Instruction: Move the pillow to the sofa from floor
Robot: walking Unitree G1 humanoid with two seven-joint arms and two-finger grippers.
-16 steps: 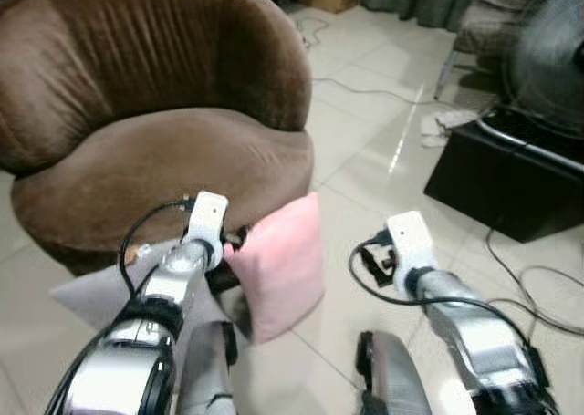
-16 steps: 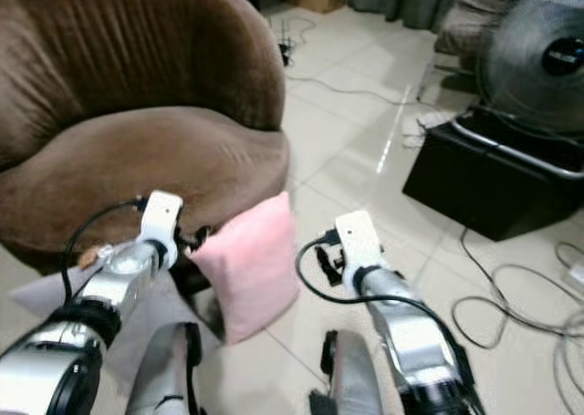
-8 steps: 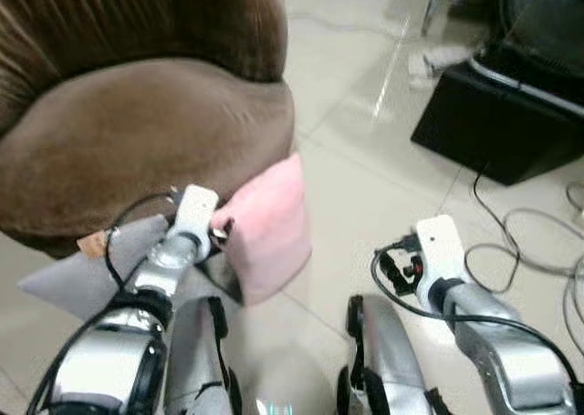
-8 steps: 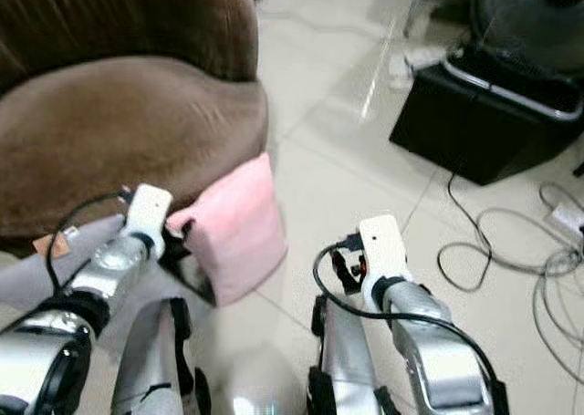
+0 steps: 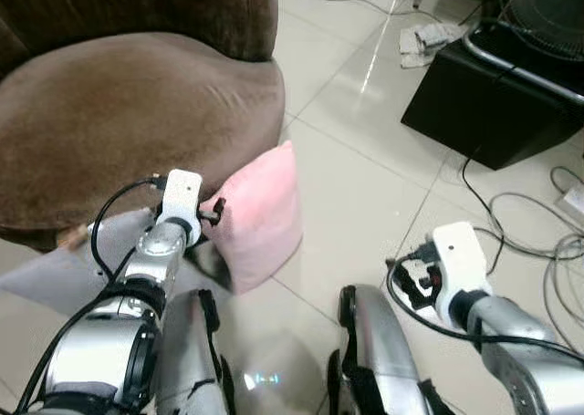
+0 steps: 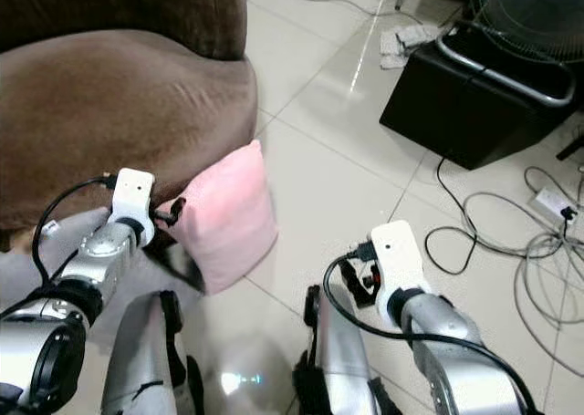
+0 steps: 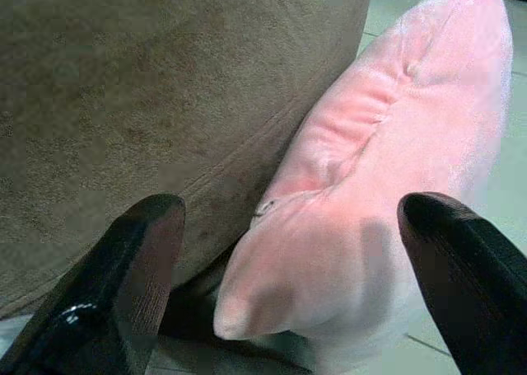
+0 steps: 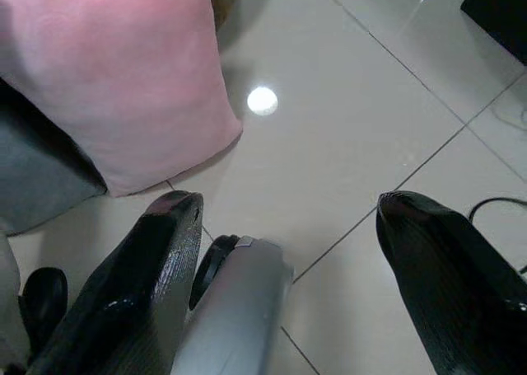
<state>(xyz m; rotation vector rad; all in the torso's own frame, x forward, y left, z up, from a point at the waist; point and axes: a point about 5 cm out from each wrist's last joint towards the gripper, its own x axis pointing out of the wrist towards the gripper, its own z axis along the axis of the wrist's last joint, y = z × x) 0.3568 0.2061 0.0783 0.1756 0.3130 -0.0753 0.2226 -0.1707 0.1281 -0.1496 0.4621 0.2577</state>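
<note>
Against the brown sofa [image 5: 137, 114], the pink pillow [image 5: 260, 210] stands between the left gripper's [image 7: 288, 292] wide-open, empty jaws.

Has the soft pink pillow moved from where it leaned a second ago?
No. The pink pillow leans against the brown velvet armchair exactly as before; only the camera shifted.

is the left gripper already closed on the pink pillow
No: in the left wrist view the left gripper has its two black fingers spread wide with the pink pillow ahead, untouched.
</note>
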